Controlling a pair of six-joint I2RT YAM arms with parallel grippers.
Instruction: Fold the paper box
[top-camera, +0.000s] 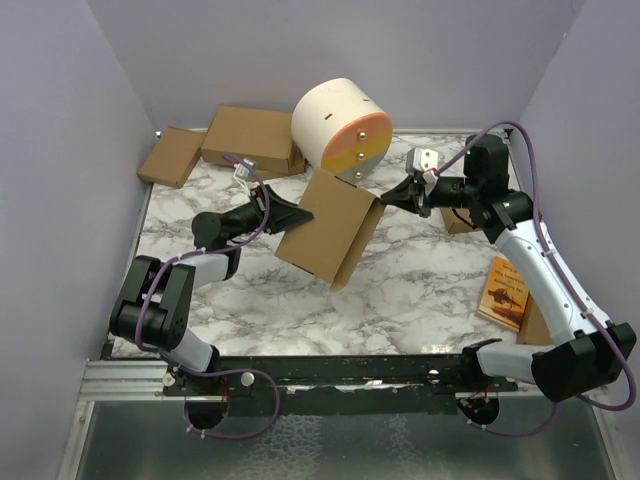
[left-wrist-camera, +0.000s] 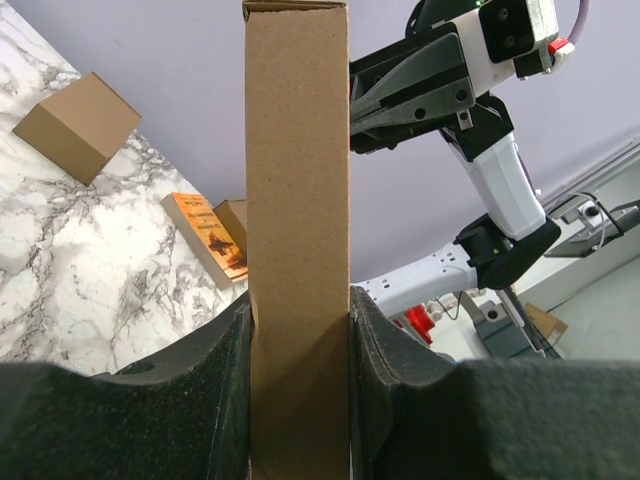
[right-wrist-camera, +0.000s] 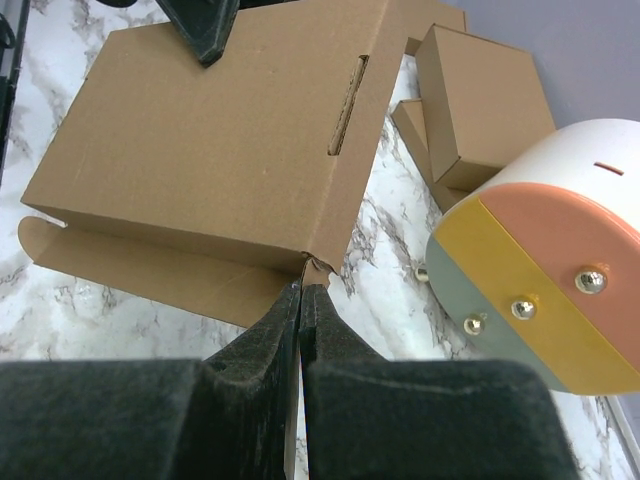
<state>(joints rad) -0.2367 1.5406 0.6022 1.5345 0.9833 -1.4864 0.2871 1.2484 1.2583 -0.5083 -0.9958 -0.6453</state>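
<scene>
- Marbled table (top-camera: 420, 290) between lilac walls, seen from above: the paper box (top-camera: 330, 232) is held tilted at centre. My left pincer (top-camera: 303, 215) grips its nine-o'clock edge and my right pincer (top-camera: 388, 200) meets its two-o'clock corner. White drum (top-camera: 335, 120) at twelve, brown cartons (top-camera: 250, 138) at eleven, book (top-camera: 505, 292) at four.
- Left wrist: the box stands edge-on between my left fingers (left-wrist-camera: 215, 390), which are part-open and pressed on both faces.
- Right wrist: my right fingers (right-wrist-camera: 285, 340) are closed flat together, tips touching the box's corner. I cannot tell whether they nip any cardboard.
</scene>
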